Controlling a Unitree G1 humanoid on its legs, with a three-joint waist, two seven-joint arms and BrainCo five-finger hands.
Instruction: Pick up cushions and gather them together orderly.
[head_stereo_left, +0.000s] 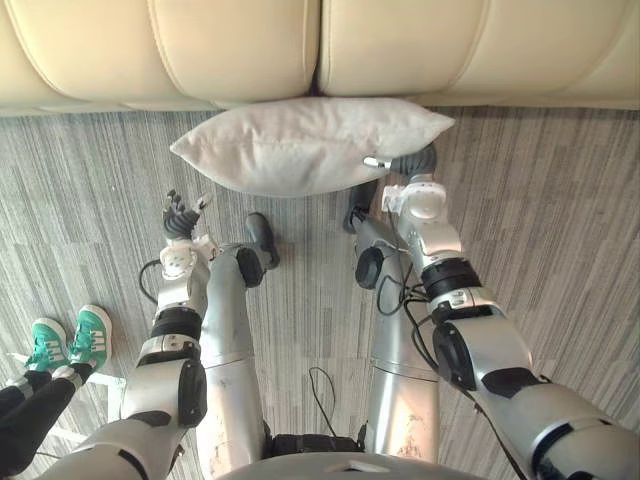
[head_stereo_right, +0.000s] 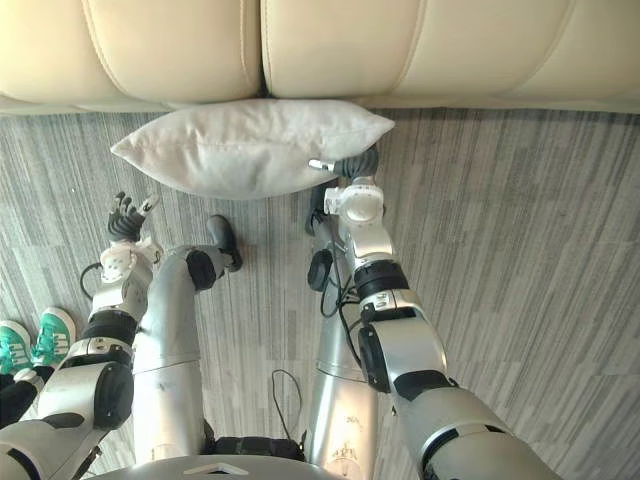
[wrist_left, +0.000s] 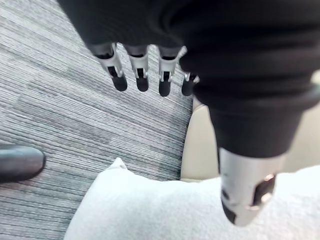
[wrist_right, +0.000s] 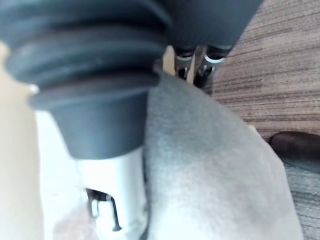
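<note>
A pale grey cushion (head_stereo_left: 300, 145) hangs above the carpet, just in front of the cream sofa (head_stereo_left: 230, 45). My right hand (head_stereo_left: 412, 162) grips its right end. In the right wrist view my thumb (wrist_right: 112, 200) presses one face of the cushion (wrist_right: 215, 175) and the fingers (wrist_right: 192, 65) curl round behind it. My left hand (head_stereo_left: 180, 215) is open, below the cushion's left end and apart from it. In the left wrist view its fingers (wrist_left: 140, 75) are straight, and the cushion (wrist_left: 165, 210) lies beyond them.
Grey striped carpet (head_stereo_left: 560, 230) covers the floor. The sofa's seat front runs across the far side. A person in green shoes (head_stereo_left: 70, 340) stands at my lower left, with dark trouser legs running down into them.
</note>
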